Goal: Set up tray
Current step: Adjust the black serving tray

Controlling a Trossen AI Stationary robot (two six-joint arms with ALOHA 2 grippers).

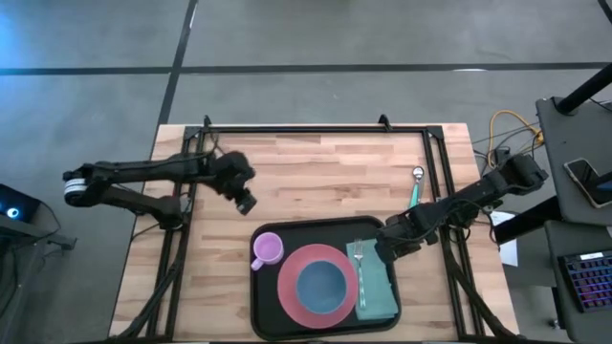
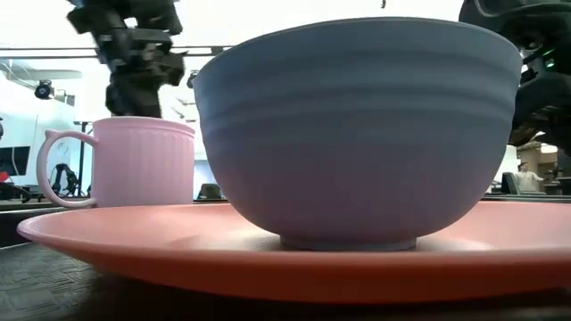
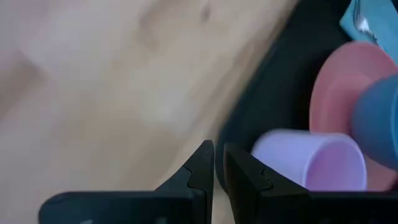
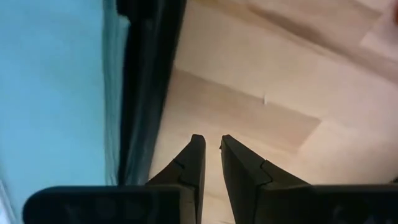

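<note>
R gripper (image 1: 386, 250) empty at tray (image 1: 263, 313) edge, L gripper (image 1: 247, 203) off tray.

place: robotics lab | evidence: grey concrete floor (image 1: 335, 33); framed wooden worktop (image 1: 325, 182); cables (image 1: 502, 129) and keyboard (image 1: 585, 282) at 3 o'clock

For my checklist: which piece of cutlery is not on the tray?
The spoon: it lies on the bare table, beyond the tray, while the fork lies on the napkin.

Two dark jointed arms, white band on left arm, tapered black jaws
</note>
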